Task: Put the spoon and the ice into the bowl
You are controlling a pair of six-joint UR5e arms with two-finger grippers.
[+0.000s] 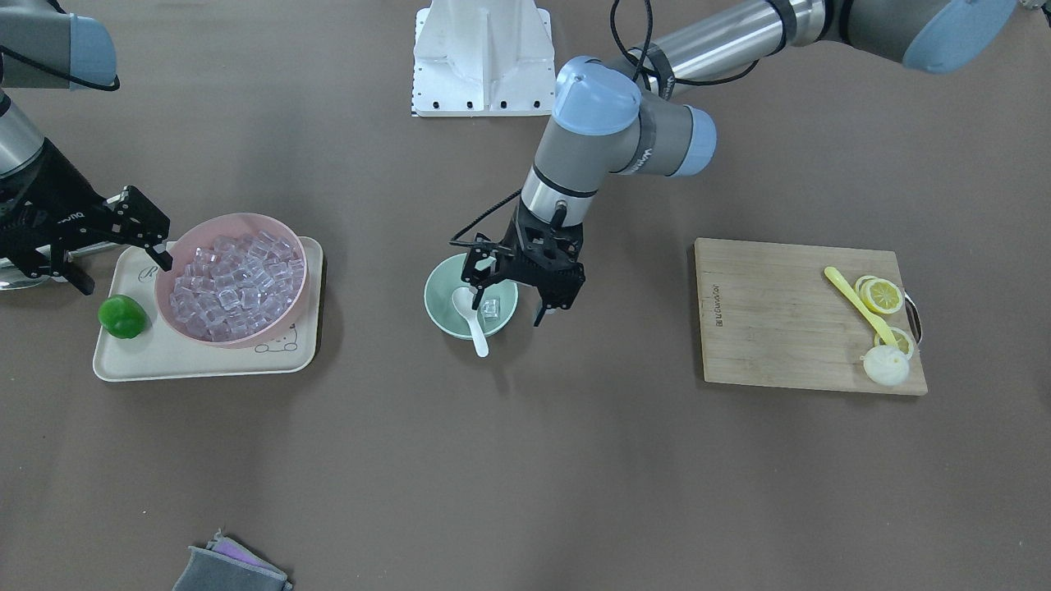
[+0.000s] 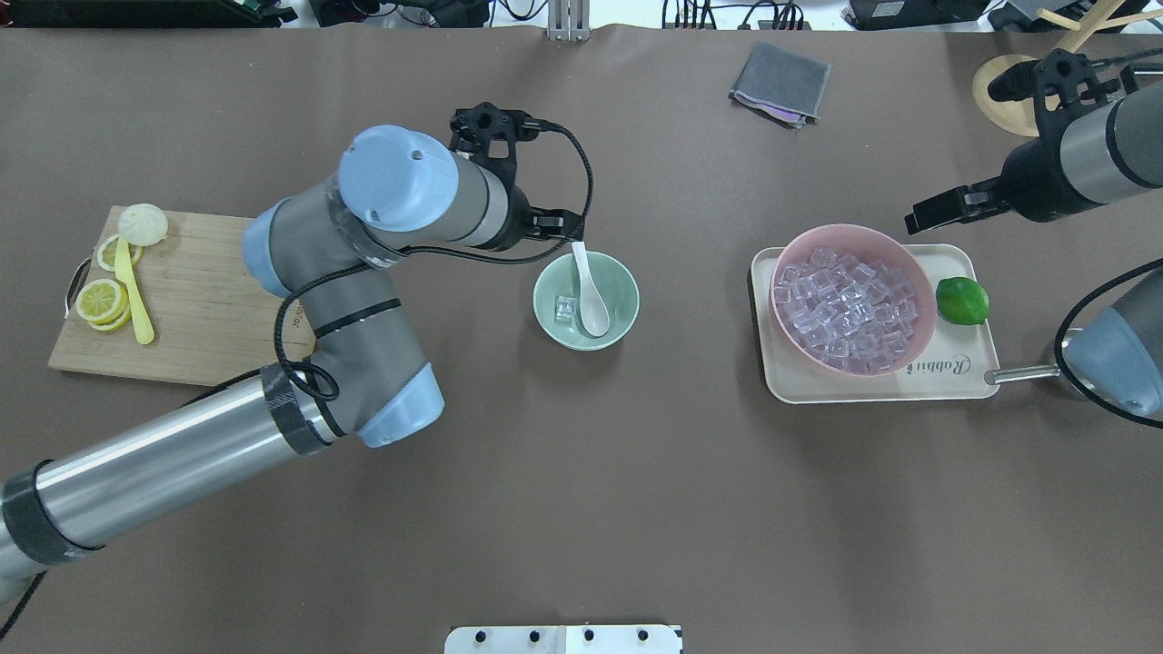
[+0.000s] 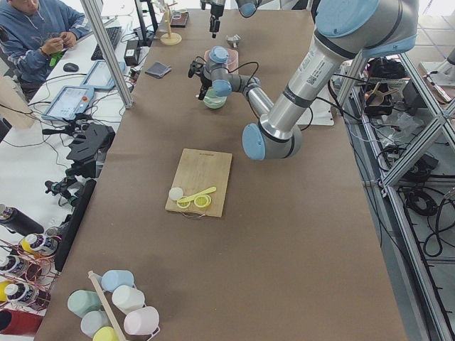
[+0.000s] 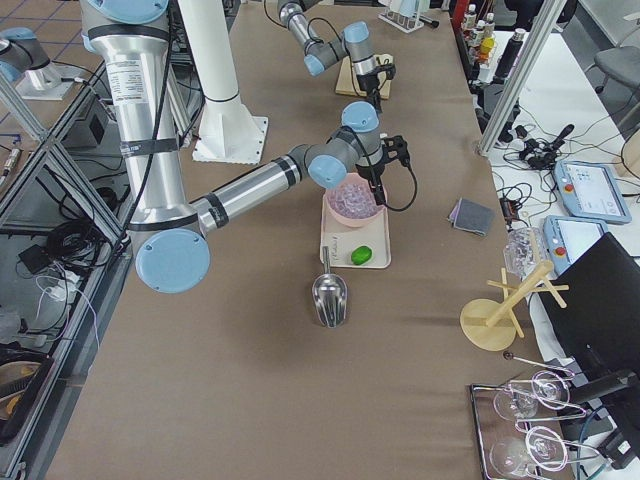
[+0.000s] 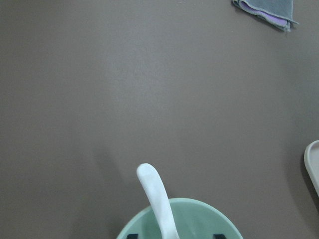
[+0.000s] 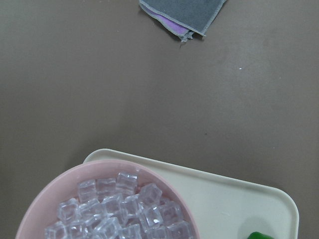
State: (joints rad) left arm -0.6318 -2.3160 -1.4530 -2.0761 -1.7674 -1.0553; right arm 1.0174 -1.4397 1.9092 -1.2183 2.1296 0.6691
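The mint-green bowl point(image 1: 443, 316) stands mid-table. The white spoon point(image 1: 470, 316) lies in it, head down inside, handle resting over the rim. One clear ice cube point(image 1: 490, 309) lies in the bowl beside the spoon head. My left gripper point(image 1: 506, 302) hovers just above the bowl, open and empty, fingers spread apart. In the left wrist view the spoon handle point(image 5: 154, 194) sticks out over the bowl rim point(image 5: 199, 205). My right gripper point(image 1: 127, 275) is open and empty, above the tray's end beside the pink bowl.
A pink bowl point(image 1: 279, 234) full of ice cubes and a green lime point(image 1: 123, 317) sit on a cream tray point(image 1: 205, 357). A steel scoop point(image 2: 1027, 371) lies beside the tray. A cutting board point(image 1: 780, 312) holds lemon slices and a yellow utensil point(image 1: 858, 304). A grey cloth point(image 2: 780, 82) lies far off.
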